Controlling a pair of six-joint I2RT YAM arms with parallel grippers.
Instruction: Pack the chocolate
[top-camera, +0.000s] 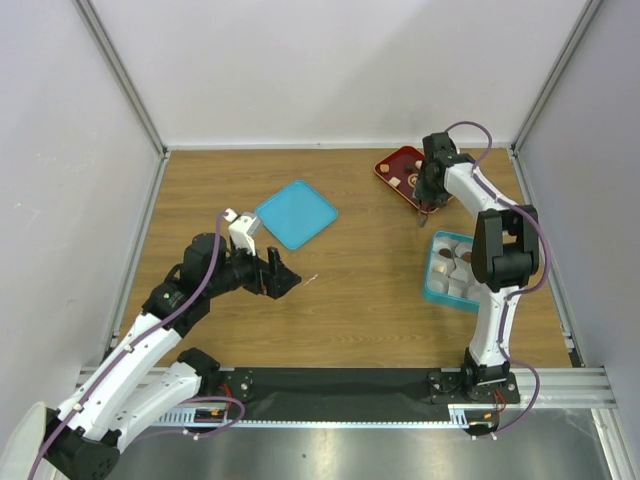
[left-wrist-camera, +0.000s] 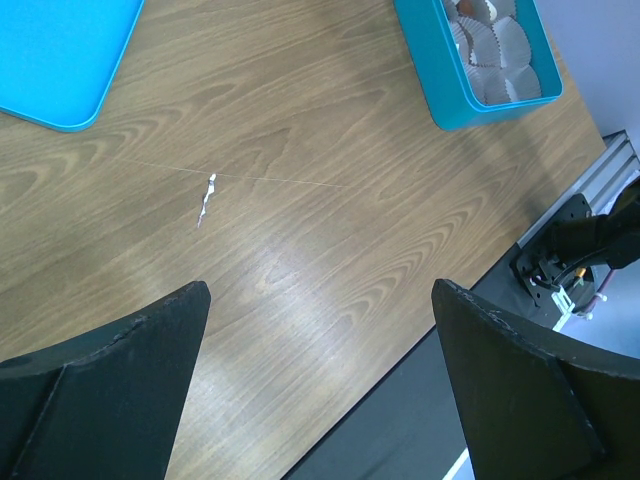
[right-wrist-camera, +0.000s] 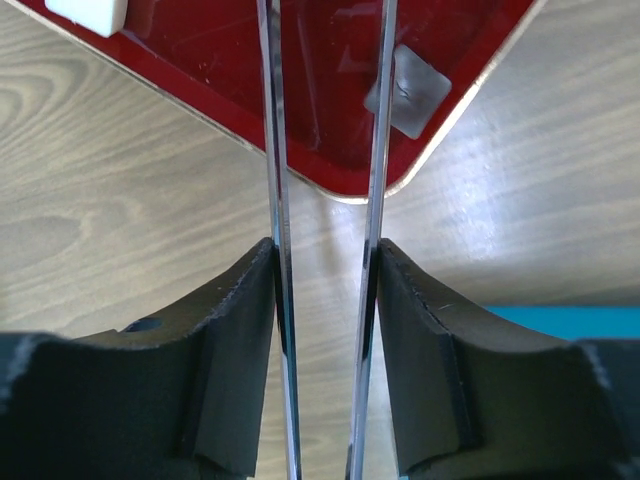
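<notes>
Small tan and cream chocolate pieces (top-camera: 397, 180) lie on the dark red tray (top-camera: 392, 160) at the back right. My right gripper (top-camera: 431, 192) hovers over the tray's near corner, shut on metal tongs (right-wrist-camera: 276, 150). The two tong blades run between my right gripper's (right-wrist-camera: 325, 250) fingers and up over the tray (right-wrist-camera: 330, 70), their tips out of view. A cream-white piece (right-wrist-camera: 95, 12) and a pale square piece (right-wrist-camera: 407, 90) lie on the tray. The teal box (top-camera: 432, 283) holds white paper cups and a few dark pieces (top-camera: 443, 256). My left gripper (top-camera: 285, 279) is open and empty above bare wood.
A teal lid (top-camera: 296, 213) lies flat at the back centre, and shows in the left wrist view (left-wrist-camera: 50, 60). The teal box with its paper cups (left-wrist-camera: 495, 55) is ahead of my left gripper (left-wrist-camera: 320, 300). A small white scrap (left-wrist-camera: 207, 197) lies on the wood. White walls enclose the table.
</notes>
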